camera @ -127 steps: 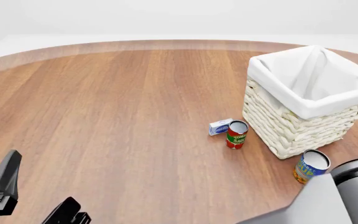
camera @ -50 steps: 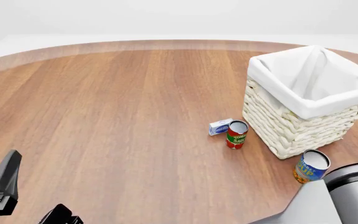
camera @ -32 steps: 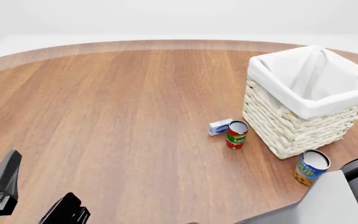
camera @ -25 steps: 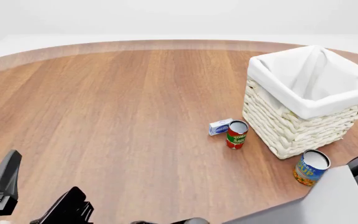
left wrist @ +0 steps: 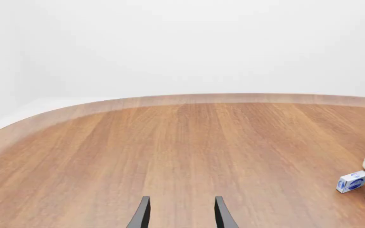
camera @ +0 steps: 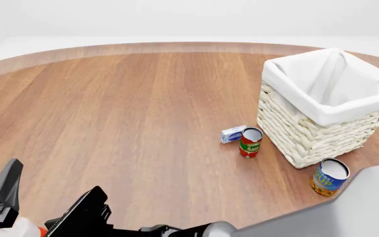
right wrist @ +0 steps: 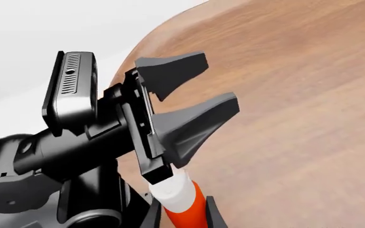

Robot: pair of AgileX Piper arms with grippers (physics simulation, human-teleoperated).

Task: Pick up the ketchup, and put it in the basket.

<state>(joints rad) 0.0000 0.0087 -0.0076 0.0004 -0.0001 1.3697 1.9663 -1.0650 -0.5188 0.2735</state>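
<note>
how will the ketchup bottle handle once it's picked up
The ketchup bottle looks smooth and glossy, so it may slip in the right end effector. Round and narrow, it would probably roll if dropped. Likely plastic, so it may give when squeezed.

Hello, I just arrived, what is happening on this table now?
The right gripper is closed around the ketchup at the table's near left corner, close beside the left gripper, which is open and holds nothing. The basket stands far right, with two cans and a small box beside it. The ketchup is not yet in it.

Ketchup [right wrist: 181,202] held off-table; white-lined wicker basket [camera: 308,136] upright, far right.
</note>
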